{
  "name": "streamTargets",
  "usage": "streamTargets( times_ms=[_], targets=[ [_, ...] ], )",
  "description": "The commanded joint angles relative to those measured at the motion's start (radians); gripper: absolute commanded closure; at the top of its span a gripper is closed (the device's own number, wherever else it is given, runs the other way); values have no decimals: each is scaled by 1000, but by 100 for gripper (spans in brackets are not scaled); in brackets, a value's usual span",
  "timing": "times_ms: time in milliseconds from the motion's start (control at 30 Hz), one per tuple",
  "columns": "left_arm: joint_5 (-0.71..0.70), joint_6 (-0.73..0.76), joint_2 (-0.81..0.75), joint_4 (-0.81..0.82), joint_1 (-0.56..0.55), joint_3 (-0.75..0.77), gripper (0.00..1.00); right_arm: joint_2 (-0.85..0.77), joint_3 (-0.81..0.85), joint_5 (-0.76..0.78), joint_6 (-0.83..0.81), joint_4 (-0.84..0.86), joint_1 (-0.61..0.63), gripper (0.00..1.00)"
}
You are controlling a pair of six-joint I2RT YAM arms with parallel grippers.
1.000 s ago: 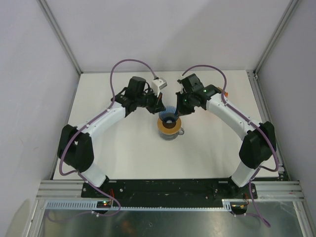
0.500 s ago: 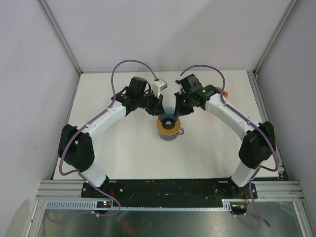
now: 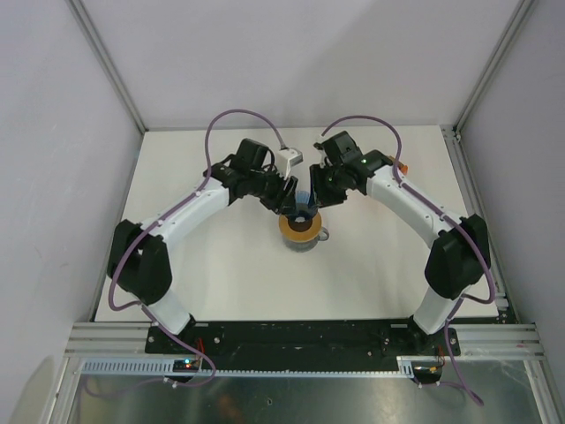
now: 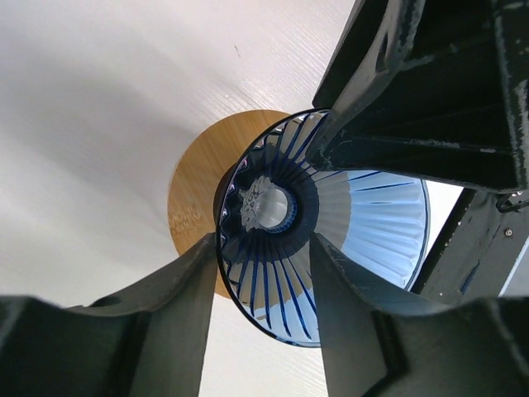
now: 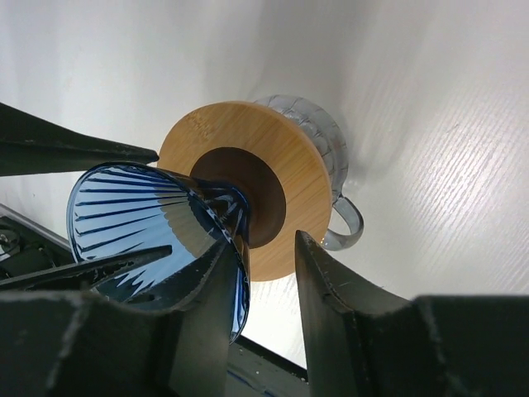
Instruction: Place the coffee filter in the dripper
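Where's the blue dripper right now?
Mid-table in the top view, the dripper sits upright between the left gripper and right gripper, its narrow end at the wooden ring atop the mug.

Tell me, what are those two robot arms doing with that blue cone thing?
Both arms reach in at the blue dripper, upright with its narrow end at the hole of the wooden ring on the glass mug. The left gripper and right gripper each have fingers around its rim; which one holds it isn't clear. No coffee filter shows.
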Motion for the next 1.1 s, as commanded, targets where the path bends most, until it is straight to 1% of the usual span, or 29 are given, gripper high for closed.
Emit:
streamTargets(
  times_ms=[0,267,433,500,633,733,800,867,933,1000,1067],
  targets=[
    [-1,-1,-2,-21,3,59,46,3,62,10,-16,-4,-5,60],
    [15,-3,-1,-20,3,90,40,-28,95,9,-21,-13,-7,52],
    [16,-1,-14,-20,4,101,37,-69,121,15,-35,-21,-9,50],
    [7,6,-26,-20,4,108,33,-95,130,33,-42,-21,-12,47],
    [-31,26,-55,-21,13,127,23,-173,124,115,-61,-21,-44,34],
    [-42,34,-75,-21,32,141,20,-243,76,204,-66,-9,-114,20],
    [-46,37,-86,-20,47,146,19,-286,29,281,-49,0,-186,15],
    [-51,38,-91,-21,62,148,19,-310,-14,342,-28,12,-278,14],
    [-53,36,-91,-20,76,148,19,-316,-50,369,-1,32,-375,15],
    [-54,34,-92,-20,86,145,19,-302,-71,388,24,58,-442,15],
    [-55,33,-93,-20,93,142,19,-277,-77,406,34,89,-477,15]
  ],
)
